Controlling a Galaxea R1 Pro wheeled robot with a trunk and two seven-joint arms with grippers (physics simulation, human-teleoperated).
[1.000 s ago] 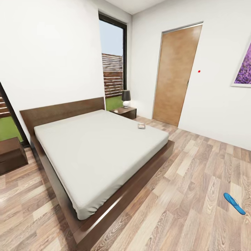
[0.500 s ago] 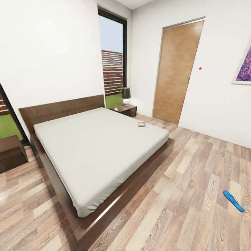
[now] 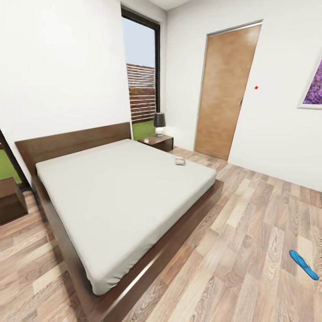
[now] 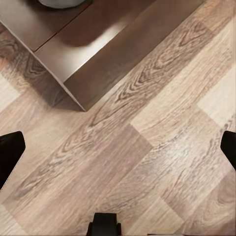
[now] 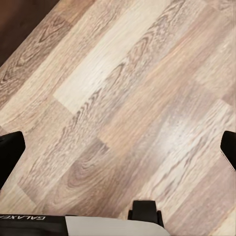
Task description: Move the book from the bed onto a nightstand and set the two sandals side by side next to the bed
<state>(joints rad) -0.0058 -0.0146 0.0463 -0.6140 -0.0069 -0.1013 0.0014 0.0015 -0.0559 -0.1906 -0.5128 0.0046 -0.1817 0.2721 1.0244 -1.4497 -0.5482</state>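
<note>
Head view: book [image 3: 180,161] lying on the bed [image 3: 120,192] at about 12 o'clock, near the mattress's right edge, with a nightstand [image 3: 157,142] beyond it at 12 (lamp [image 3: 159,124] on top) and one blue sandal [image 3: 303,264] on the wood floor [image 3: 250,232] at 4 o'clock. Left gripper [image 4: 118,147] and right gripper [image 5: 118,147] both with fingertips spread wide, clamped on nothing, over bare planks, well apart from book and sandal.
</note>
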